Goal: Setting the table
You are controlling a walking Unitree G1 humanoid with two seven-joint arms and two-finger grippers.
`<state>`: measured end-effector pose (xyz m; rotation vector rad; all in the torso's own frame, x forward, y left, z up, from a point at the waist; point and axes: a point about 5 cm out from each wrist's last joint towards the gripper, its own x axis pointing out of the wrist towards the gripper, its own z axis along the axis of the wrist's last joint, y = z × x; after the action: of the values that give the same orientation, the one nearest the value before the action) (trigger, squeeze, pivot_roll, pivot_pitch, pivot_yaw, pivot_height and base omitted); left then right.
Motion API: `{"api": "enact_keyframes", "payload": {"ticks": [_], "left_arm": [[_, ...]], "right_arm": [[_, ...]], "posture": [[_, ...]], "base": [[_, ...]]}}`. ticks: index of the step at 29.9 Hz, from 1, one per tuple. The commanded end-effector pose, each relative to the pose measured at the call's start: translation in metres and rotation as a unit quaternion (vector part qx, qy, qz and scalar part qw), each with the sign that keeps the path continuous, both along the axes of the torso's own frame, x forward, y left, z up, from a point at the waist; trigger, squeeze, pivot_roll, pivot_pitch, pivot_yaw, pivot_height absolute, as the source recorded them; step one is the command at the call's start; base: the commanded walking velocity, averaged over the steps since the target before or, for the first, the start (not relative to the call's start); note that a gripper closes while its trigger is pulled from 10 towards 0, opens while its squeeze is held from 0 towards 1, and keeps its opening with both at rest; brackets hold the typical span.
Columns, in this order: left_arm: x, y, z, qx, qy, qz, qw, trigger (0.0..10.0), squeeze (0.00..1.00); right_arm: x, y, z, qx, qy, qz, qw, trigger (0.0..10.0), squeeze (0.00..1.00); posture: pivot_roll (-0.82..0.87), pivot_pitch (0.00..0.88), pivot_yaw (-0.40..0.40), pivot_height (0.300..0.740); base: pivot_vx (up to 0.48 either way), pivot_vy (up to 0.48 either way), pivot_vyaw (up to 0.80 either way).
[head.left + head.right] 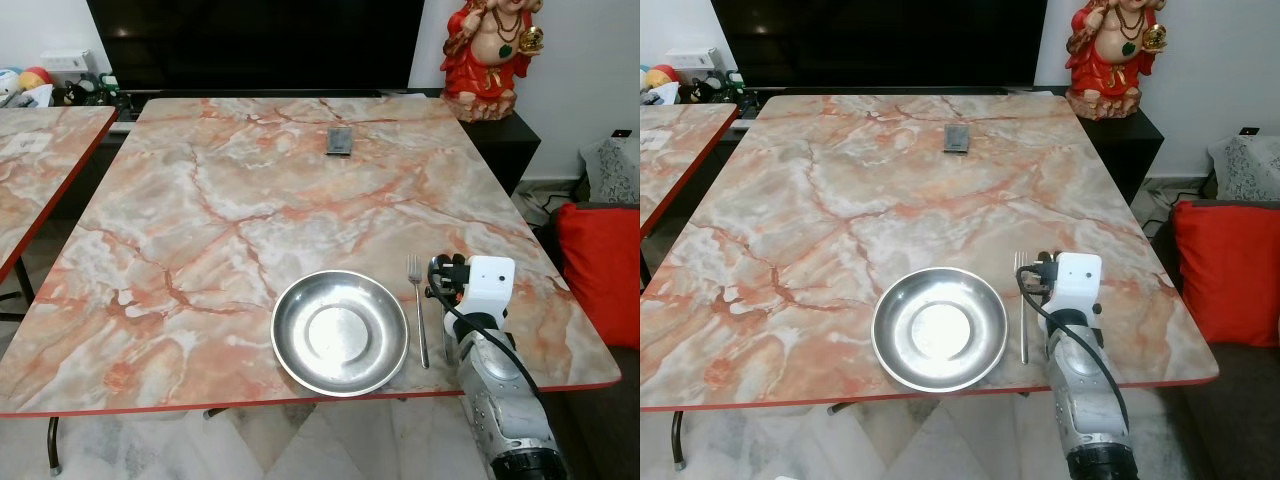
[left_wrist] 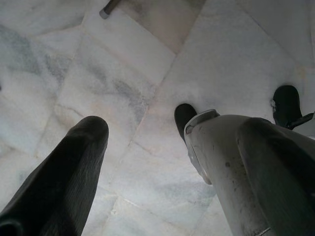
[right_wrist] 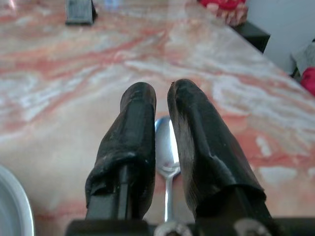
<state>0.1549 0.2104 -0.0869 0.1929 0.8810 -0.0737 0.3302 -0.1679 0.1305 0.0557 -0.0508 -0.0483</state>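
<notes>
A round steel plate (image 1: 340, 332) sits near the front edge of the marble table (image 1: 200, 200). Just right of it lies a fork (image 1: 418, 305), tines pointing away from me. My right gripper (image 1: 445, 272) hovers low over the table right of the fork. In the right wrist view its two black fingers (image 3: 135, 132) stand close together with a spoon (image 3: 167, 147) lying on the tabletop below them, bowl pointing away. My left arm hangs idle by my leg over the white floor tiles, two black fingers (image 2: 64, 172) in sight.
A small dark flat object (image 1: 339, 141) lies at the table's far middle. A red statue (image 1: 495, 50) stands on a dark cabinet behind, beside a black screen (image 1: 250, 40). A second marble table (image 1: 40, 170) is at left, a red cushion (image 1: 605, 270) at right.
</notes>
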Motion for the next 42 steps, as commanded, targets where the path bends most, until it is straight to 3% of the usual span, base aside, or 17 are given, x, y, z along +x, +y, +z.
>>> {"api": "enact_keyframes", "payload": {"ticks": [1, 11, 17, 23, 28, 34, 42], "left_arm": [[-0.009, 0.003, -0.004, 0.002, 0.019, 0.006, 1.000, 10.0, 0.00], [-0.003, 0.009, 0.000, 0.004, 0.012, 0.011, 1.000, 10.0, 0.00], [-0.001, 0.007, 0.000, 0.002, 0.009, 0.010, 1.000, 10.0, 0.00], [0.001, 0.005, 0.000, 0.001, 0.012, 0.007, 1.000, 10.0, 0.00], [-0.002, 0.004, -0.002, 0.001, 0.020, 0.014, 1.000, 10.0, 0.00], [-0.015, 0.013, -0.005, 0.005, 0.040, 0.023, 0.999, 10.0, 0.00], [-0.020, 0.010, -0.008, 0.003, 0.047, 0.027, 0.999, 10.0, 0.00]], "right_arm": [[-0.002, -0.006, 0.009, 0.006, -0.034, -0.016, 0.999, 10.0, 0.00], [-0.006, 0.004, 0.011, -0.002, -0.061, -0.010, 0.998, 10.0, 0.00], [-0.007, -0.002, 0.011, 0.002, -0.067, -0.018, 0.998, 10.0, 0.00], [-0.007, -0.005, 0.012, 0.010, -0.074, -0.026, 0.997, 10.0, 0.00], [-0.007, -0.004, 0.013, 0.013, -0.076, -0.027, 0.997, 10.0, 0.00], [-0.005, -0.004, 0.016, 0.013, -0.081, -0.026, 0.996, 10.0, 0.00], [-0.003, -0.005, 0.019, 0.003, -0.084, -0.024, 0.996, 10.0, 0.00]], "posture": [[0.01, 0.064, -0.013, 0.740], [0.01, 0.034, 0.000, 0.740], [0.01, 0.025, 0.000, 0.740], [0.01, 0.023, 0.000, 0.740], [0.01, 0.023, 0.000, 0.740], [0.01, 0.043, -0.009, 0.740], [0.02, 0.049, -0.015, 0.740]], "base": [[0.000, 0.000, 0.00], [0.000, 0.000, 0.42], [0.000, 0.000, 0.76], [0.000, 0.000, 0.00], [0.000, 0.000, 0.00], [0.000, 0.387, 0.00], [0.000, 0.406, 0.00]]}}
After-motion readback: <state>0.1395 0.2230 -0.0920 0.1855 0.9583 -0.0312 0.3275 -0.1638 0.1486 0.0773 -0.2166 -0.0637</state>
